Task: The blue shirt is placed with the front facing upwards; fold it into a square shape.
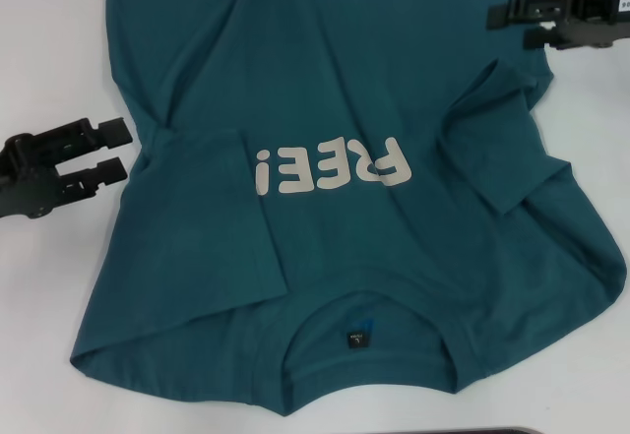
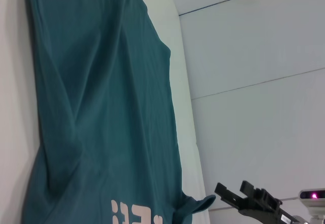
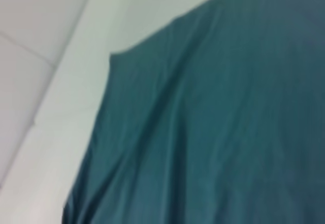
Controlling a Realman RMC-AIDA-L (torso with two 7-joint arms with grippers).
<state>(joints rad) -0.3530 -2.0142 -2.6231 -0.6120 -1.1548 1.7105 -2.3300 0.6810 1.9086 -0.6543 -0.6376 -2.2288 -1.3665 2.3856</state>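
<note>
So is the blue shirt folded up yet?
Partly. The blue shirt has both sleeves folded inward over the chest, but its body lies spread out, collar nearest the robot.

left gripper (image 1: pixel 113 151) jaws apart, right gripper (image 1: pixel 514 20) likewise

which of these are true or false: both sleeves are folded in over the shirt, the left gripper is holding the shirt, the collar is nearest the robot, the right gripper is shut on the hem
1. Both sleeves are folded in over the blue shirt. True.
2. The left gripper is holding the shirt. False: it is open beside the shirt's edge, gripping nothing.
3. The collar is nearest the robot. True.
4. The right gripper is shut on the hem. False: it is open at the shirt's side edge, and the hem is out of view.
</note>
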